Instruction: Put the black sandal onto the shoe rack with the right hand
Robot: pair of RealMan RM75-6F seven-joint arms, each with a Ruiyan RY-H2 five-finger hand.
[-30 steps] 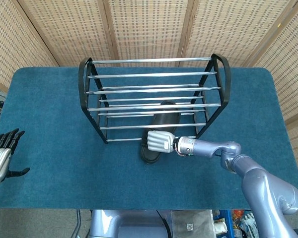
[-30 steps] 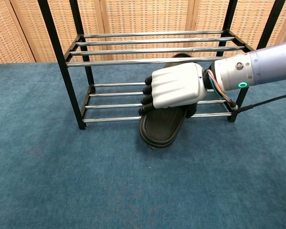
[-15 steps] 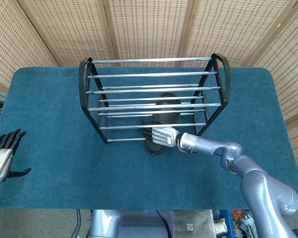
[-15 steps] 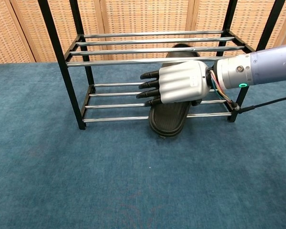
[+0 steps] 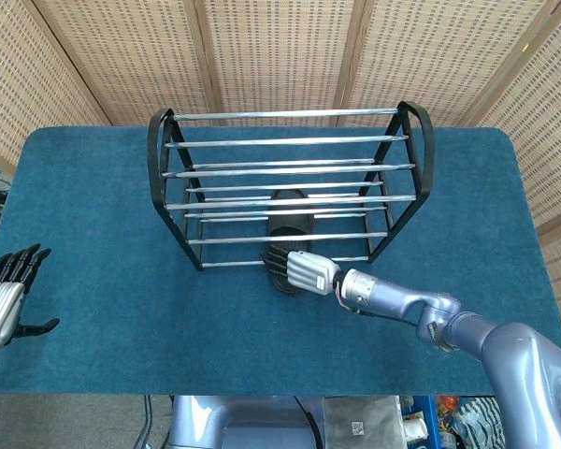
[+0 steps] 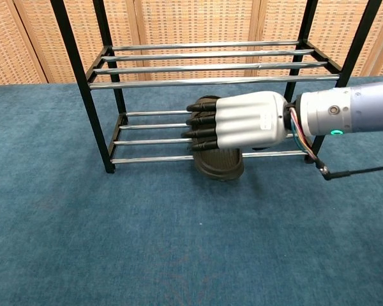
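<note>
From the head view, my right hand (image 5: 297, 270) sits just in front of the shoe rack (image 5: 290, 182), fingers stretched flat toward it and holding nothing. The black sandal (image 5: 288, 224) lies on the rack's lower bars, heel end poking out past the front bar, so I judge my flat fingers are there to nudge it in, not grip it. A second ago it lay slanted and further right; now it runs straight in. My left hand (image 5: 2, 297) hangs open, well left of the rack.

From the chest view, my right hand (image 6: 239, 122) covers the black sandal's (image 6: 220, 164) top, fingers straight over the shoe rack's (image 6: 207, 64) low rails, where before they curled around it.
</note>
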